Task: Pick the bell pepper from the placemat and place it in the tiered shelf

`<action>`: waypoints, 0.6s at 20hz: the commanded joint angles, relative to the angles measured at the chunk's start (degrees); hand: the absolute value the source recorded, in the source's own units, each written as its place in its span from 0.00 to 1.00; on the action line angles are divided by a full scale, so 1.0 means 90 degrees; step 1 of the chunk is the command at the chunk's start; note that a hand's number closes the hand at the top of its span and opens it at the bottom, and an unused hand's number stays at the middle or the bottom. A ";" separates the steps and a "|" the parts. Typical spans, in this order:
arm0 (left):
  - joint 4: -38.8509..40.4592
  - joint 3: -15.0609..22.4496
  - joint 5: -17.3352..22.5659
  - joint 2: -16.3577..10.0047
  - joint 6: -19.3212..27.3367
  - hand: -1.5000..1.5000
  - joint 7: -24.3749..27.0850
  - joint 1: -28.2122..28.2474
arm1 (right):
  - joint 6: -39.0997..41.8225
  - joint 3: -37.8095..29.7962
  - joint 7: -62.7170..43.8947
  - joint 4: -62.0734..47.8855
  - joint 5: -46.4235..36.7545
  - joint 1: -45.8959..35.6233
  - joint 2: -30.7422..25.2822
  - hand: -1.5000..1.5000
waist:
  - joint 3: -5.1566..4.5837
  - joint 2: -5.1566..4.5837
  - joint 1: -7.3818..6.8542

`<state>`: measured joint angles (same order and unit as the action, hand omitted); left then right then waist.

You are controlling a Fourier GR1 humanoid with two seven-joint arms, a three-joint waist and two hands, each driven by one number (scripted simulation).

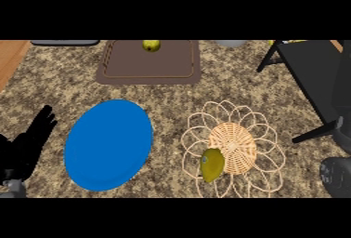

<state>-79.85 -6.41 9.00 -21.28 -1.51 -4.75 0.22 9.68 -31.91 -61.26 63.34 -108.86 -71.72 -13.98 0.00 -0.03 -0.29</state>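
A yellow-green bell pepper (212, 165) lies on the woven wicker placemat (237, 148), on its lower left part. The black tiered shelf (322, 69) stands at the right, its legs reaching down to the counter. My left hand (27, 148) rests open at the lower left edge, fingers up, far from the pepper. A dark rounded shape at the lower right edge looks like my right hand (336, 175), to the right of the placemat; most of it is cut off.
A blue plate (108, 144) lies between my left hand and the placemat. A brown board (149, 62) at the back holds a small yellow-green fruit (152, 45). A grey bowl (231, 43) shows at the top edge.
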 commanded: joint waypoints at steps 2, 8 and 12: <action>-0.0188 0.0213 -0.0207 0.0325 0.0177 0.50 0.0052 0.0183 | -0.0574 -0.0334 -0.0386 -0.0059 0.0296 0.0332 -0.0299 1.00 | 0.0002 -0.0006 -0.0029; -0.0097 -0.0114 -0.0026 0.0048 -0.0110 0.50 0.0184 0.0227 | -0.1143 -0.0744 -0.0709 0.0266 0.0371 0.0922 -0.0390 1.00 | 0.0003 0.0005 0.0000; -0.0238 -0.0070 -0.0146 0.0163 -0.0036 0.50 0.0112 0.0269 | -0.0590 -0.0630 -0.0513 0.0207 0.0527 0.1174 -0.0333 0.00 | 0.0001 0.0012 -0.0008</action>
<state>-80.28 -6.89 8.10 -20.37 -1.99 -4.28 0.96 3.43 -37.61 -61.57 64.35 -105.29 -63.70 -17.18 0.00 -0.04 -0.33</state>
